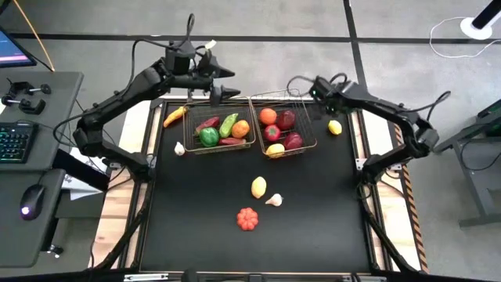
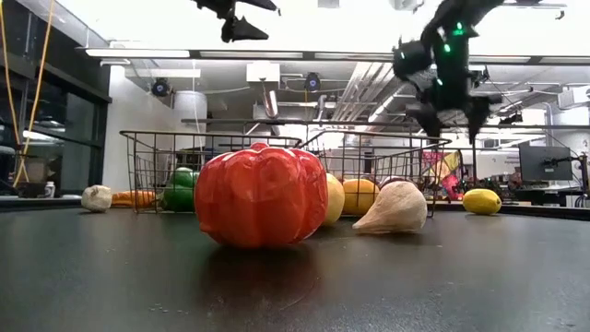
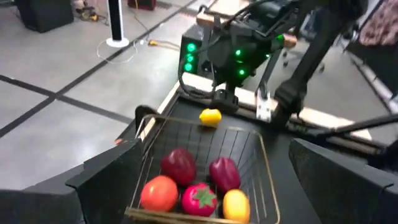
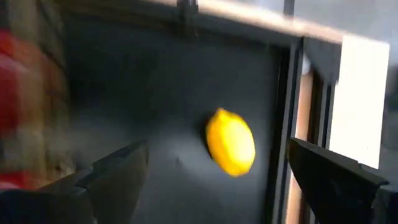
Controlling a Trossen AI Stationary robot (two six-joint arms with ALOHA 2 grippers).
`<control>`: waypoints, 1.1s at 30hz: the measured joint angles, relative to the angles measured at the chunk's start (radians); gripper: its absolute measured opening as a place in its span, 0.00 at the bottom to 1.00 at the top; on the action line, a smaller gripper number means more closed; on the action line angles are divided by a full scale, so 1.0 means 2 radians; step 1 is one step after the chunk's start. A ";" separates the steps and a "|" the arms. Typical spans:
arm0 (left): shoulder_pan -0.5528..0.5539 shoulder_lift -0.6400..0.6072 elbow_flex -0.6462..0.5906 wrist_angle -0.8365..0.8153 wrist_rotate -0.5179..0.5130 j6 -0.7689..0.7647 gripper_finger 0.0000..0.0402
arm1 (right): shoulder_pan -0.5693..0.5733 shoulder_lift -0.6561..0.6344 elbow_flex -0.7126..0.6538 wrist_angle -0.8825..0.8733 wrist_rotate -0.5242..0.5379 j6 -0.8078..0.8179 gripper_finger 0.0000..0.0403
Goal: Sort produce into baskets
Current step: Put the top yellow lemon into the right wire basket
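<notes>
— Where are your claws, and what are they doing?

— My right gripper point(image 1: 304, 84) hangs spread wide with nothing in it, above the far right corner of the right basket point(image 1: 311, 133). Past its fingers point(image 4: 118, 174) I see a lemon point(image 4: 231, 142) lying on the black mat, apart from them, just outside that basket on its right. My left gripper point(image 1: 221, 88) is raised over the far edge of the table, near where the two baskets meet, also splayed and bare.

— What lies in the baskets?

— The right basket holds an orange point(image 1: 268, 116), two dark red pieces, a tomato point(image 1: 272, 132) and a yellow piece at its near edge. The left basket point(image 1: 190, 117) holds a green pepper point(image 1: 208, 136), a cucumber point(image 1: 228, 124), an orange one and some red pieces.

— And loose on the mat?

— A carrot-like orange piece point(image 1: 174, 116) beside the left basket's far left corner, a garlic point(image 1: 179, 148) near its near left corner. Well in front of the baskets, a second lemon point(image 1: 258, 187), another garlic point(image 1: 273, 200) just beside it, and a ribbed red-orange piece point(image 1: 247, 219) nearest the front.
</notes>
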 joint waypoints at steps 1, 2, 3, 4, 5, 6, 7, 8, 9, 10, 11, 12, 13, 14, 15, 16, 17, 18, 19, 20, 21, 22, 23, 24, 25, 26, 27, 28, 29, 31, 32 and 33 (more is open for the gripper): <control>0.000 -0.001 0.000 -0.006 0.000 0.006 0.97 | -0.006 -0.001 -0.017 -0.002 -0.005 0.004 0.92; 0.000 -0.001 0.000 -0.011 0.000 0.011 0.97 | -0.014 -0.001 -0.033 -0.004 -0.011 0.015 0.92; 0.001 -0.001 0.000 -0.013 -0.001 0.012 0.97 | -0.022 -0.001 -0.048 -0.004 -0.016 0.031 0.92; 0.002 -0.001 0.000 -0.014 -0.003 0.012 0.97 | -0.030 -0.001 -0.062 -0.002 -0.018 0.045 0.92; 0.003 -0.001 0.000 -0.014 -0.005 0.012 0.97 | -0.036 -0.001 -0.076 0.007 -0.023 0.057 0.92; 0.005 -0.001 0.000 -0.014 -0.008 0.012 0.97 | -0.043 -0.001 -0.089 0.023 -0.034 0.065 0.92; 0.006 -0.001 0.000 -0.014 -0.011 0.013 0.97 | -0.048 -0.001 -0.101 0.042 -0.049 0.069 0.92; 0.007 -0.001 0.000 -0.013 -0.017 0.013 0.97 | -0.053 -0.001 -0.113 0.058 -0.057 0.074 0.92; 0.007 -0.001 0.000 -0.010 -0.025 0.013 0.97 | -0.057 -0.001 -0.122 0.072 -0.057 0.076 0.92; 0.007 -0.001 0.000 -0.008 -0.033 0.013 0.97 | -0.062 -0.001 -0.130 0.087 -0.052 0.076 0.92; 0.008 -0.001 0.000 -0.006 -0.035 0.013 0.97 | -0.068 -0.001 -0.135 0.099 -0.045 0.076 0.92; 0.009 -0.001 0.000 -0.004 -0.035 0.013 0.97 | -0.074 -0.001 -0.138 0.107 -0.039 0.076 0.92; 0.010 -0.001 0.000 -0.003 -0.035 0.013 0.97 | -0.078 -0.001 -0.140 0.110 -0.034 0.075 0.92; 0.011 -0.001 0.000 -0.002 -0.035 0.013 0.97 | -0.083 -0.001 -0.140 0.109 -0.033 0.071 0.92; 0.012 -0.001 0.000 -0.002 -0.035 0.013 0.97 | -0.087 -0.001 -0.140 0.110 -0.033 0.062 0.92; 0.012 -0.001 0.000 -0.003 -0.035 0.013 0.97 | -0.090 -0.001 -0.140 0.110 -0.033 0.054 0.92; 0.012 -0.001 0.000 -0.007 -0.036 0.013 0.97 | -0.092 -0.001 -0.140 0.109 -0.032 0.053 0.92; 0.012 -0.001 0.000 -0.011 -0.036 0.013 0.97 | -0.092 0.000 -0.140 0.110 -0.031 0.054 0.92; 0.012 -0.001 0.000 -0.013 -0.036 0.012 0.97 | -0.092 0.001 -0.140 0.112 -0.030 0.057 0.92; 0.012 -0.001 0.000 -0.015 -0.036 0.010 0.97 | -0.092 0.004 -0.140 0.114 -0.031 0.057 0.92; 0.012 -0.001 0.000 -0.017 -0.036 0.004 0.97 | -0.092 0.009 -0.140 0.114 -0.032 0.056 0.92; 0.012 -0.001 0.000 -0.017 -0.036 -0.006 0.97 | -0.092 0.013 -0.140 0.113 -0.036 0.054 0.92; 0.012 -0.001 0.000 -0.017 -0.036 -0.016 0.97 | -0.092 0.019 -0.140 0.113 -0.041 0.053 0.92; 0.012 -0.001 0.000 -0.017 -0.036 -0.022 0.97 | -0.093 0.026 -0.140 0.114 -0.050 0.050 0.92; 0.012 -0.001 0.000 -0.017 -0.036 -0.028 0.97 | -0.094 0.034 -0.140 0.116 -0.058 0.049 0.92; 0.012 -0.001 0.000 -0.017 -0.036 -0.030 0.97 | -0.096 0.044 -0.140 0.119 -0.062 0.050 0.92; 0.012 -0.001 0.000 -0.017 -0.036 -0.032 0.97 | -0.098 0.053 -0.140 0.123 -0.059 0.055 0.92; 0.012 -0.001 0.000 -0.017 -0.036 -0.032 0.97 | -0.099 0.061 -0.140 0.127 -0.048 0.066 0.92; 0.012 -0.001 0.000 -0.017 -0.036 -0.036 0.97 | -0.099 0.066 -0.140 0.131 -0.037 0.079 0.92; 0.012 -0.001 0.000 -0.017 -0.036 -0.049 0.97 | -0.097 0.075 -0.139 0.146 -0.028 0.096 0.92; 0.012 -0.001 0.000 -0.017 -0.036 -0.056 0.97 | -0.097 0.080 -0.139 0.153 -0.029 0.098 0.92; 0.012 -0.001 0.000 -0.018 -0.036 -0.059 0.97 | -0.097 0.086 -0.139 0.159 -0.029 0.096 0.92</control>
